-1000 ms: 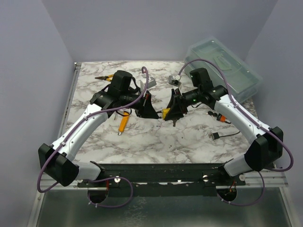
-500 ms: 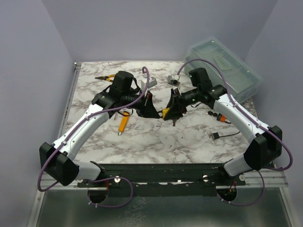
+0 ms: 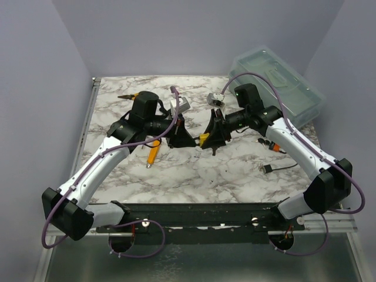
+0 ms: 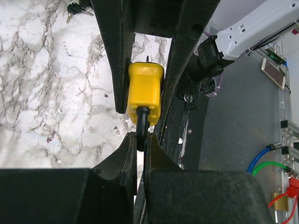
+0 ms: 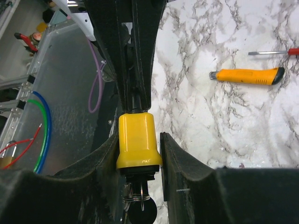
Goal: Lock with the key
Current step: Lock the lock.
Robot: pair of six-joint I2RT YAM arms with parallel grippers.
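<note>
Two grippers meet over the middle of the marble-patterned table (image 3: 194, 176), and both are on the same thing: the yellow padlock (image 3: 204, 139), held up off the surface between them. From my right wrist camera I see the right gripper (image 5: 138, 137) clamped across the yellow body, one black finger pressed flat on each side, jaws at a middling width set by the lock itself. The key (image 5: 142, 212) sits in the end of the lock nearest that camera, its dark head and a thin wire ring hanging just under the body. From my left wrist camera the left gripper (image 4: 140, 140) is pinched almost fully together on the padlock's black shackle, right where it leaves the yellow body. The two sets of fingers point at each other, nearly tip to tip. I cannot read any brand or lettering on the lock in either wrist view; its faces look plain yellow at this sharpness. Elsewhere on the table an orange utility knife (image 5: 247, 76) lies flat near the left arm, with a red-handled screwdriver (image 5: 275, 52) just beyond it. A pair of yellow-handled pliers (image 3: 129, 96) lies near the far left edge, and a clear plastic box (image 3: 276, 82) stands at the far right corner. A small bunch of spare keys (image 4: 77, 7) lies apart on the marble.
</note>
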